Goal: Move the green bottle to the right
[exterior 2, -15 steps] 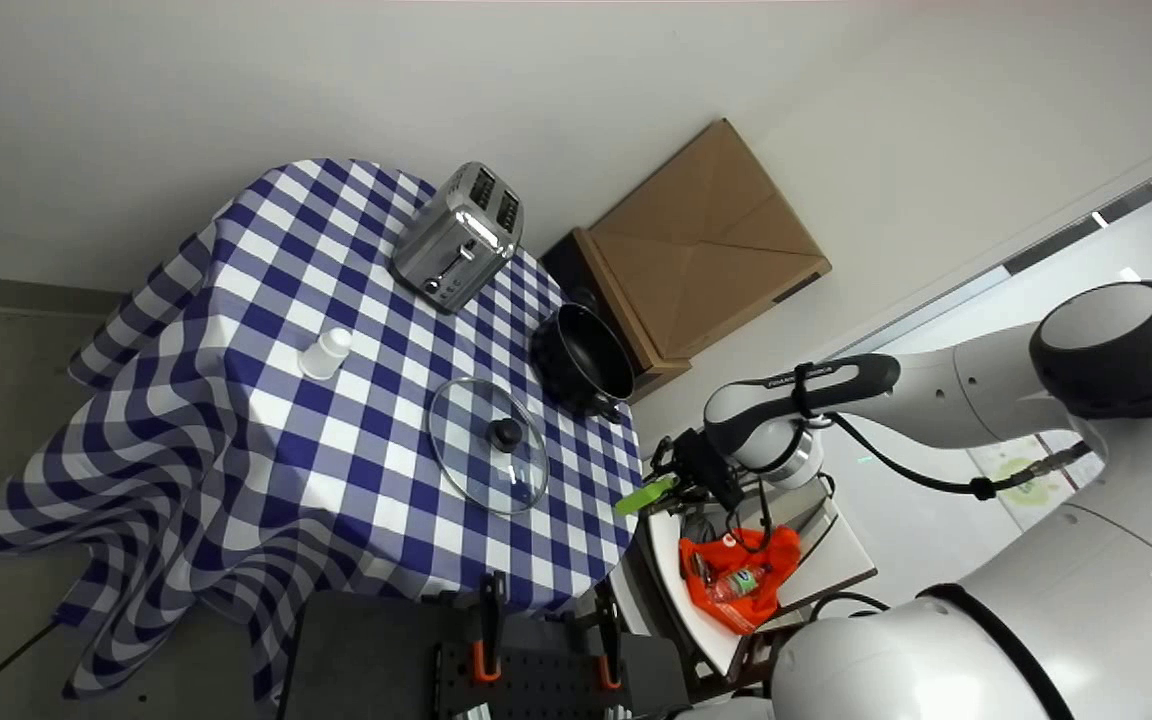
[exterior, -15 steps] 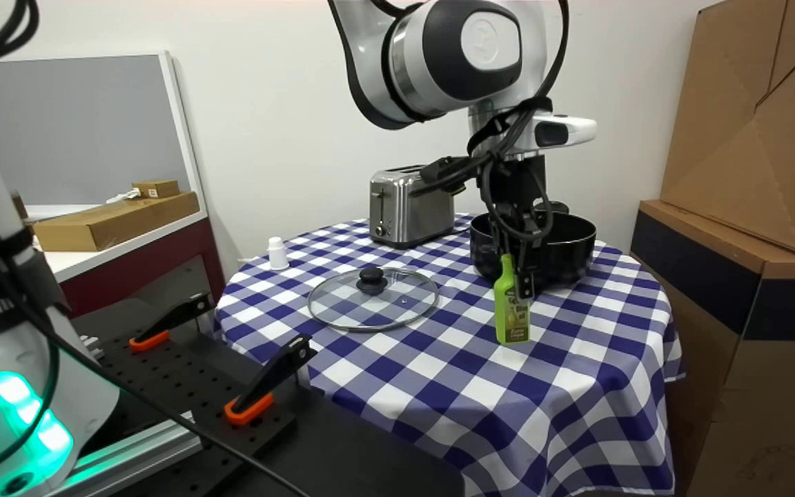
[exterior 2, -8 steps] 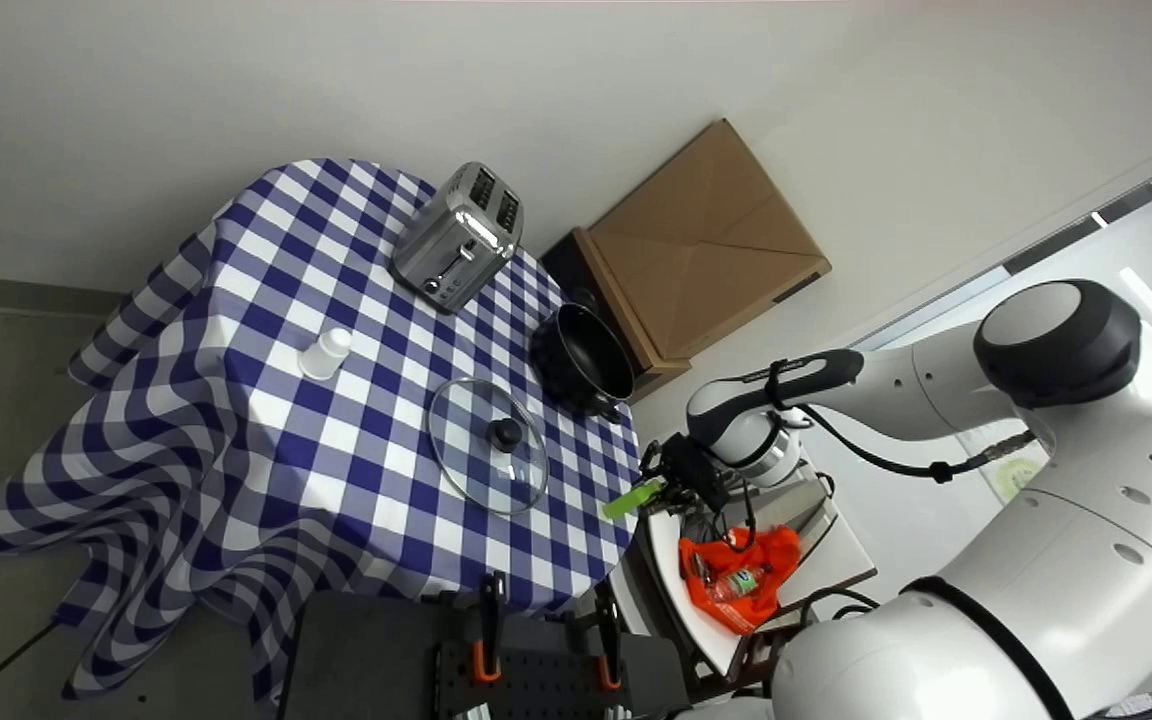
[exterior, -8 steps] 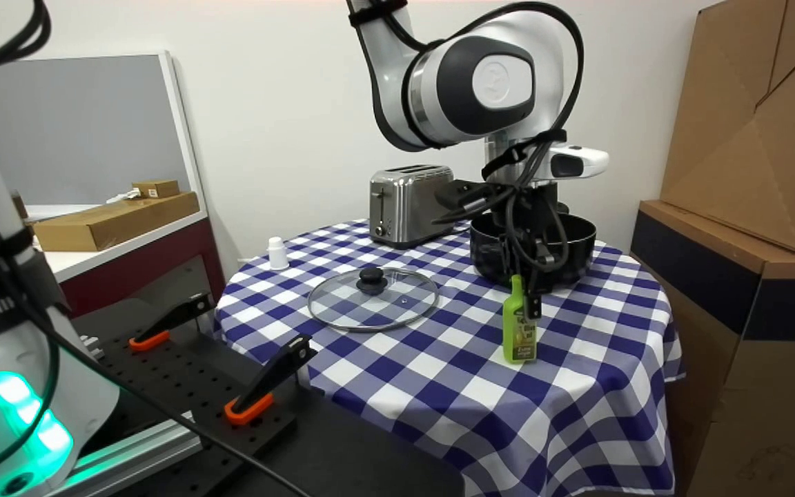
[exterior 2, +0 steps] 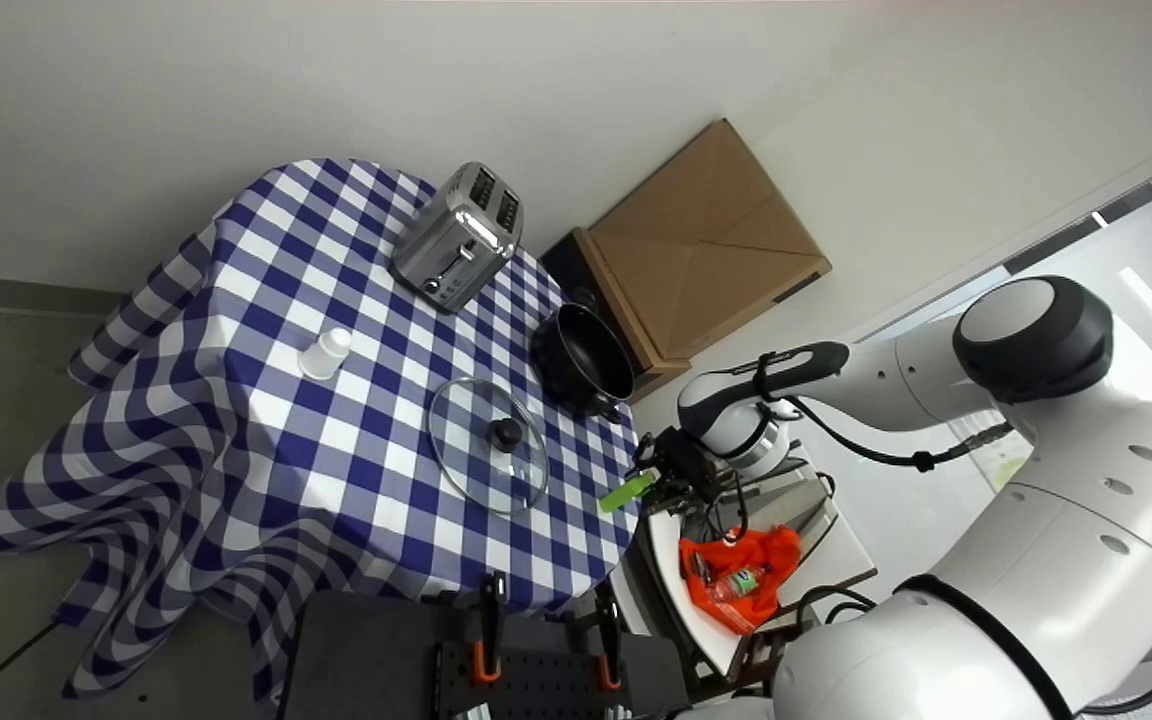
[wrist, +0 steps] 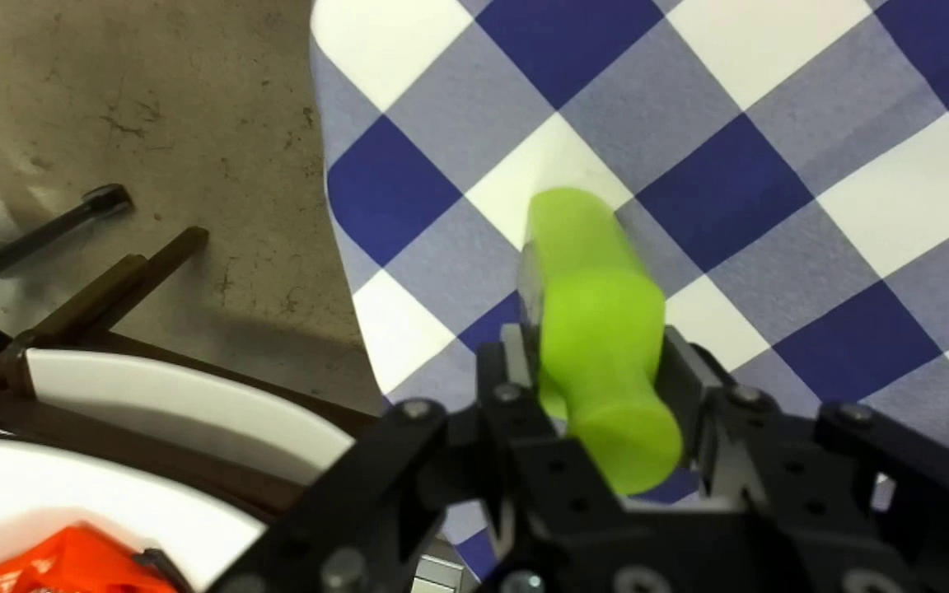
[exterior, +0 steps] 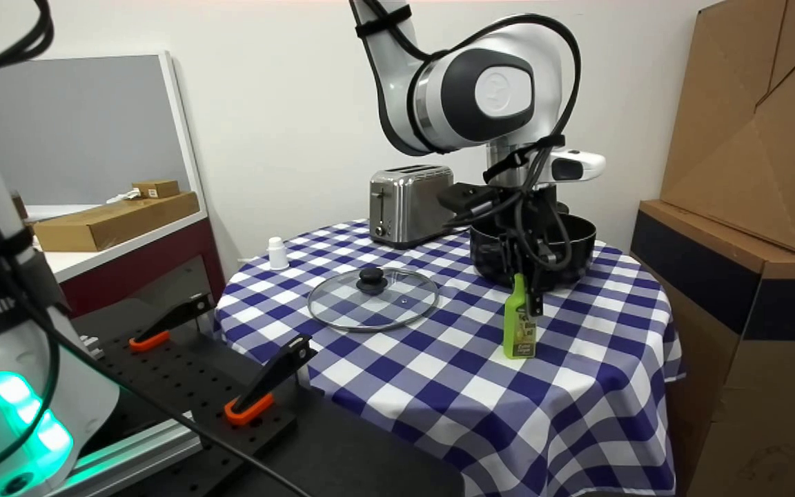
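Note:
The green bottle (exterior: pixel 519 328) is slim and lime-green with a dark label, and it stands near upright over the right part of the checked tablecloth, in front of the black pot. In an exterior view it shows small at the table's edge (exterior 2: pixel 626 492). My gripper (exterior: pixel 527 301) is opening around its upper part. In the wrist view the fingers (wrist: pixel 598 358) lie on both sides of the bottle (wrist: pixel 602 321), whose top points toward the camera. One finger is partly hidden behind the bottle in an exterior view. I cannot tell whether its base touches the cloth.
The black pot (exterior: pixel 487 255) stands behind the gripper. A glass lid (exterior: pixel 342 304), a toaster (exterior: pixel 404 207) and a small white object (exterior: pixel 277 254) are on the table. Cardboard boxes (exterior: pixel 749 138) stand beyond the table. An orange bag (exterior 2: pixel 766 590) lies on a white chair.
The gripper and the held bottle moved down and slightly right in an exterior view, then rose a little. In an exterior view they shifted left over the cloth. The grip has opened a little.

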{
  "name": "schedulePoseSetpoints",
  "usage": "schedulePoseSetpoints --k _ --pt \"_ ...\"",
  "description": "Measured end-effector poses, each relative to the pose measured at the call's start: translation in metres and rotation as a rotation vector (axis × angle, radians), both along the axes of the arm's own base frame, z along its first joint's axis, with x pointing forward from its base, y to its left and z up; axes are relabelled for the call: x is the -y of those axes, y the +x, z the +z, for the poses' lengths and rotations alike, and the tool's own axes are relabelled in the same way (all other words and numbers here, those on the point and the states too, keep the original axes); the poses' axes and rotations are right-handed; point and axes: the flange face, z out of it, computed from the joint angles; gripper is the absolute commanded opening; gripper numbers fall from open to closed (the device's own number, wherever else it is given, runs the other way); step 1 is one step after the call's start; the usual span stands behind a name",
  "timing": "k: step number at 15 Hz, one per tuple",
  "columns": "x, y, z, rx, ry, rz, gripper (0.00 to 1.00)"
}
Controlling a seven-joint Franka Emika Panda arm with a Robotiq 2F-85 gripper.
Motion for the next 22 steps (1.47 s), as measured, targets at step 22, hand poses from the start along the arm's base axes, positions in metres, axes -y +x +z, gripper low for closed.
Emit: schedulePoseSetpoints --k 22 --pt "-0.151 -0.037 0.195 -0.086 -0.092 0.628 1.00"
